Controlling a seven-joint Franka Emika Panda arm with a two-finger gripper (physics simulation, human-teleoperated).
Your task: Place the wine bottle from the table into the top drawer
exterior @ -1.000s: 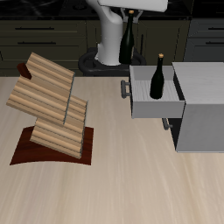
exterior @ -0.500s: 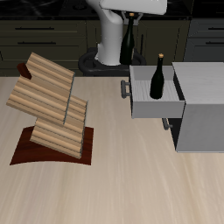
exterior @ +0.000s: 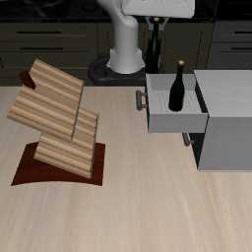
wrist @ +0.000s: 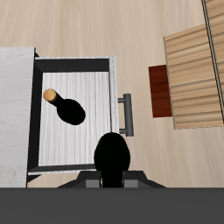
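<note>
- The top drawer (exterior: 175, 120) is pulled out of the grey cabinet (exterior: 228, 118) toward the rack side of the table (exterior: 118, 207), its dark bar handle (exterior: 140, 100) facing the wooden rack (exterior: 57, 118).
- 1 wine bottle (exterior: 177, 89) stands upright inside the open drawer, its tan cap (exterior: 180, 63) at 12 o'clock of its body in the exterior view.
- In the wrist view that bottle (wrist: 65, 107) is seen from above on the drawer floor (wrist: 87, 131), leaning in perspective, cap (wrist: 50, 94) toward 10 o'clock.
- A 2nd dark bottle (exterior: 154, 41) hangs upright beneath the robot's hand at the table's back, at 11 o'clock of the drawer; in the wrist view it is the black round shape (wrist: 114, 159) directly under the camera, just beyond the handle (wrist: 128, 115).
- The gripper (exterior: 154, 18) sits above this bottle's neck; the fingers are closed on it and hold the bottle.
- The lower drawer handle (exterior: 185, 140) shows beneath the open drawer.
</note>
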